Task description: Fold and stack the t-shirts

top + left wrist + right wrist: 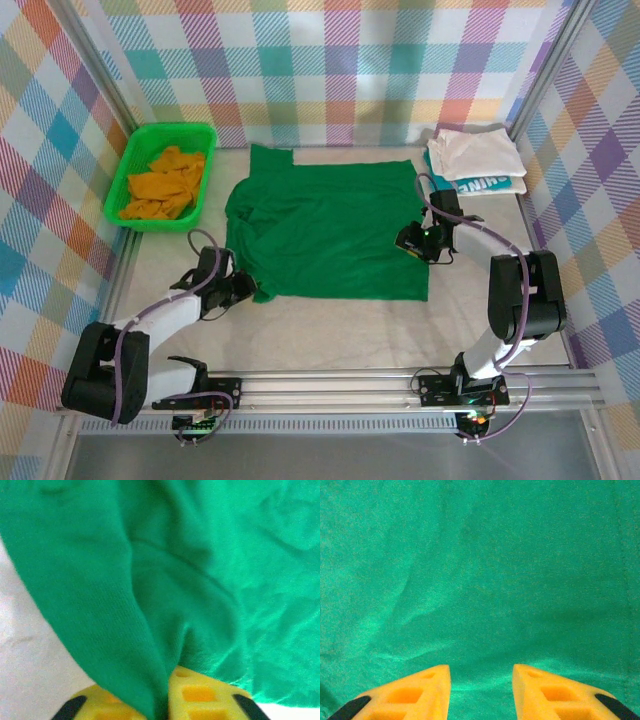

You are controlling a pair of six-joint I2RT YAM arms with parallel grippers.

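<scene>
Lettering, white on the teal t-shirt [488,185] at far right beneath the folded white t-shirt [475,152], is too small for me to read. The dark green t-shirt [330,230], soft knit, lies spread mid-table. My left gripper [162,692] pinches a fold at its near-left corner; my right gripper [481,675] stands parted over its right edge, gripping nothing. The orange t-shirt [165,183] lies crumpled in the plastic basket [160,130].

Centre: plain dark green t-shirt [325,225]. Ten o'clock: bright green basket [175,128], orange t-shirt [165,185] inside. Two o'clock: white t-shirt [475,150] over teal t-shirt [490,186], white lettering. Walls [350,60]: pastel plaid.
</scene>
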